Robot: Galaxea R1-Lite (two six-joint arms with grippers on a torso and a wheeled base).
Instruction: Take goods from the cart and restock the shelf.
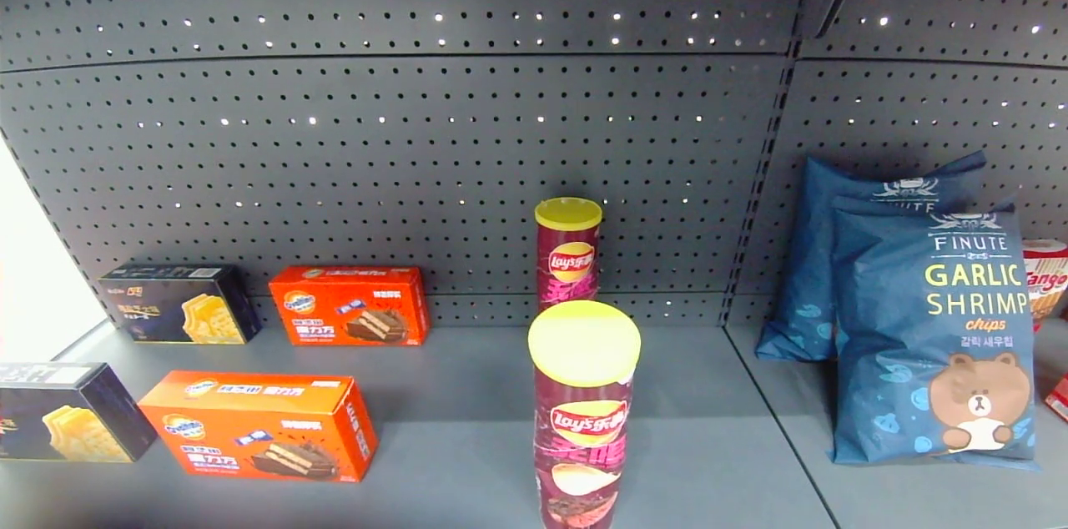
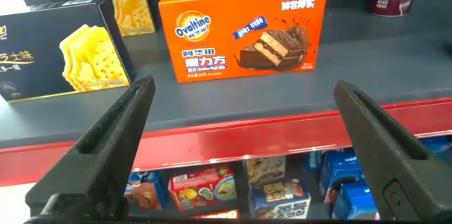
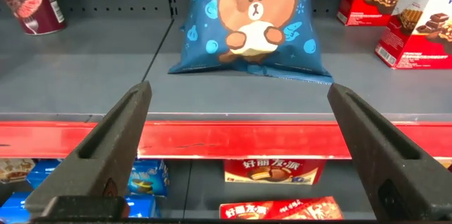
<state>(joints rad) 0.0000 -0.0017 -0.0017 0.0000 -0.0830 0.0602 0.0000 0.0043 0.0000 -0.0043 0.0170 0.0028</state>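
The left gripper [image 2: 244,86] is spread wide and empty before an orange box [image 2: 244,33]. The right gripper [image 3: 238,88] is likewise wide and empty before a blue chip bag [image 3: 247,22]. On the grey shelf [image 1: 467,404], at lower centre of the head view, stands a front chip can [image 1: 582,412], with a rear chip can [image 1: 568,254] behind it (both yellow-lidded).

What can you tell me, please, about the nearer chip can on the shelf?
The nearer chip can is a tall maroon cylinder with printed chip pictures and a closed flat yellow lid, plastic-looking. It stands upright on the grey shelf, directly before a second matching can, apart from the orange boxes and blue bags. Nothing grips it.
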